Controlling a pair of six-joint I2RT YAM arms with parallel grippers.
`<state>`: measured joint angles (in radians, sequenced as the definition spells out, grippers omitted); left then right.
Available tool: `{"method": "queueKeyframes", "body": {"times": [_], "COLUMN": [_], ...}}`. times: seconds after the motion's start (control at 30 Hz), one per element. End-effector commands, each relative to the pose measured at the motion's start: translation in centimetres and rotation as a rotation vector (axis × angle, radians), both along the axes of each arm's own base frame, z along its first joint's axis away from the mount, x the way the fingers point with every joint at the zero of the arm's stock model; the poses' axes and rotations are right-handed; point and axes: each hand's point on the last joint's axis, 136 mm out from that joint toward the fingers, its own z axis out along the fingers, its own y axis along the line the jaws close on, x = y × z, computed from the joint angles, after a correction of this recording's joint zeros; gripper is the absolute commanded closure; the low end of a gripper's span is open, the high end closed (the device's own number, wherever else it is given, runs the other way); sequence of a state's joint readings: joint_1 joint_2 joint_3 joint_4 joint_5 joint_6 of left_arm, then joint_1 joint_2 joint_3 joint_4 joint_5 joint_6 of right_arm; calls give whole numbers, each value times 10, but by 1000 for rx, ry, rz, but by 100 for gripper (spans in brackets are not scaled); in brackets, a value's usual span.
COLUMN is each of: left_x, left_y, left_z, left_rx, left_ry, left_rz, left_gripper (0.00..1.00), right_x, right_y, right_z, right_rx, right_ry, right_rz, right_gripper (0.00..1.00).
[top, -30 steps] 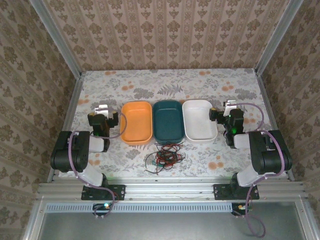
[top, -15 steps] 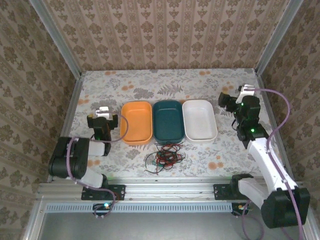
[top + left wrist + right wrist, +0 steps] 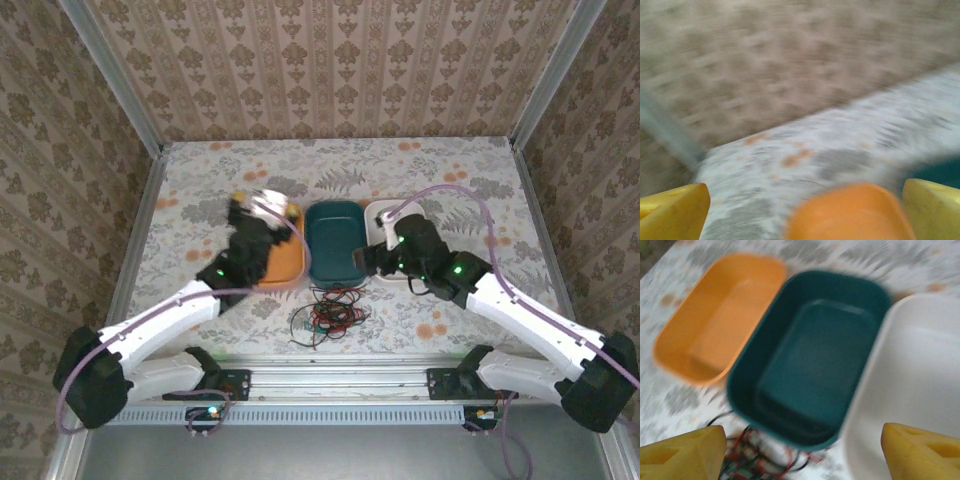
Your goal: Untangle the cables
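Counter (image 3: 450,170): three trays in one row across the middle, side by side. In order: left tray (image 3: 296,250), middle tray (image 3: 335,245), right tray (image 3: 920,370). Neighbours stand just beside each other.

Cables (image 3: 325,318): one heap on the counter, just near of the middle tray.

Left fingers (image 3: 670,215): above the far end of the left tray, with bare counter beyond.

Right fingers (image 3: 920,450): above the near part of the row, where the middle and right trays meet. The cable heap lies near and left of them.
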<state>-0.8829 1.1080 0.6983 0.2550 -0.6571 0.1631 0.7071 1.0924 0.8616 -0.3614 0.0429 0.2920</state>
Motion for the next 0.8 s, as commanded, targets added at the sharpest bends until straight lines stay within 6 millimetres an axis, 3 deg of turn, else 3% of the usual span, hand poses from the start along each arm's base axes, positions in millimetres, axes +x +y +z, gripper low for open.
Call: {"method": "queueKeyframes", "body": {"times": [0.0,0.1,0.27,0.4,0.53,0.63,0.77], "left_x": [-55,-86,-89,-62,-26,-5,13], "left_y": [-43,-65,-47,-3,24,20,2], "left_z": [-54,-75,-75,-78,-72,-68,-85], "left_rx": [226,237,54,-201,-456,-459,-404], "left_ry": [117,205,292,424,528,558,649], "left_rz": [-203,-317,-250,-94,-14,-13,13], "left_gripper": [0,0,0,0,0,0,0], "right_x": [-29,-31,-12,5,27,46,68], "right_y": [24,30,6,-10,-17,-19,-25], "right_z": [-29,-46,-54,-55,-58,-68,-77], "right_rx": [-18,-33,-100,-141,-186,-242,-311], "right_ry": [149,184,152,139,169,210,235], "right_rz": [106,101,-72,-194,-270,-311,-363], "right_gripper": [19,21,20,19,22,28,34]}}
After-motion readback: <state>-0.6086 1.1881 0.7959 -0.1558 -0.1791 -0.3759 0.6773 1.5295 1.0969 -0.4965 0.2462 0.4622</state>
